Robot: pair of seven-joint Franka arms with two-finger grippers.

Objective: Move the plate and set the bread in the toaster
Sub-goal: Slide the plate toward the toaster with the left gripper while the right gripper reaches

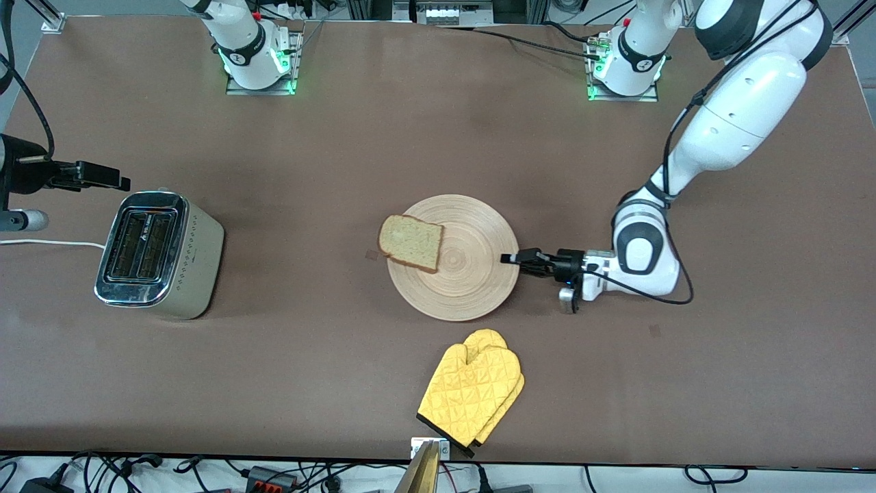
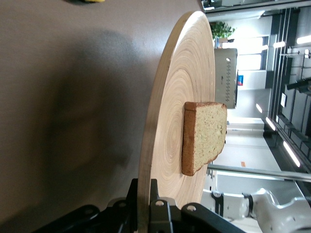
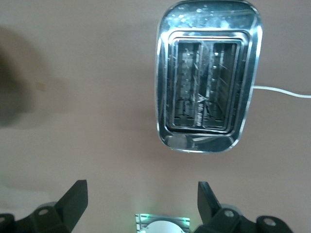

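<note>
The round, ring-grained wooden plate (image 1: 460,281) at the table's (image 1: 438,137) middle is clamped at its rim by the left gripper (image 1: 508,259). The square, porous bread (image 1: 410,242) lies on it. The right gripper (image 3: 142,194) hangs wide open above the chrome-topped toaster (image 1: 159,255), near the right arm's edge.

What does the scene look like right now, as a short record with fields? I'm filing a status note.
plate: mid-table, rim gripped
bread: flat on plate, overhanging the edge toward the toaster
toaster: right arm's end of table, slots empty
left gripper: jaws shut on the plate's rim
right gripper: waiting above table beside toaster, jaws open
oven mitt: nearer the front camera than the plate
</note>
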